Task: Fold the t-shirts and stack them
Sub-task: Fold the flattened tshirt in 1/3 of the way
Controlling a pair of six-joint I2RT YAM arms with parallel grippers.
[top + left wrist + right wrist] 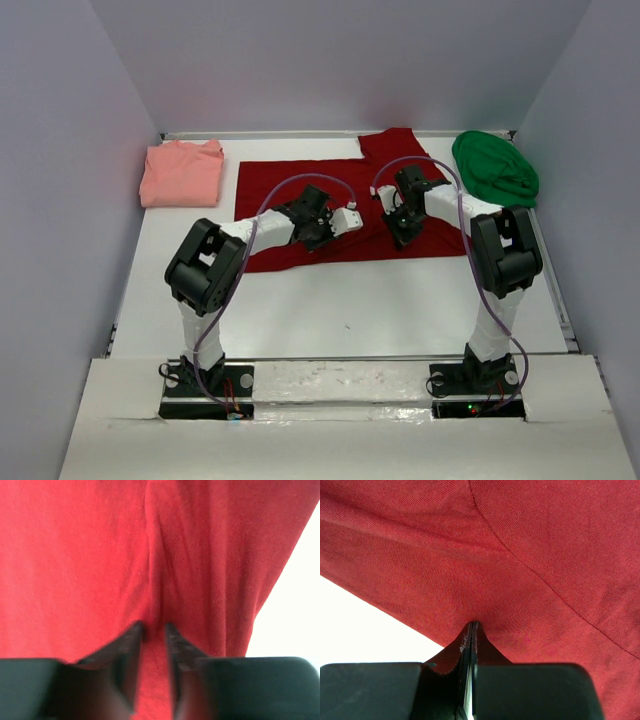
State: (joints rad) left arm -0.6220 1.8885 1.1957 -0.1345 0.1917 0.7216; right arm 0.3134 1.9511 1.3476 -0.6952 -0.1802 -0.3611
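Left fingers [127,647] are sitting nearly together, closing on a raised ridge of the dark red shirt [290,185] between the tips. Right fingers [460,650] are pressing fully together, nipping a pucker of the same shirt close to its edge. Bare white is showing at lower left in the right wrist view.

From the top, both arms are reaching in over the middle of the red shirt, and the two sets of fingers are sitting near each other.

Edges and room: the red shirt is lying spread across the centre of the surface [350,310], with one sleeve reaching toward the back edge. A wide bare strip is running between the shirt's near hem and the arm bases [205,385]. Walls [60,200] are closing in the left, right and back sides.

Count: three shirts, two arms.
- The pink shirt [182,173] is lying folded flat in the far left corner, apart from the red one.
- The green shirt [495,168] is lying bunched in the far right corner, just beside the red shirt's right end.
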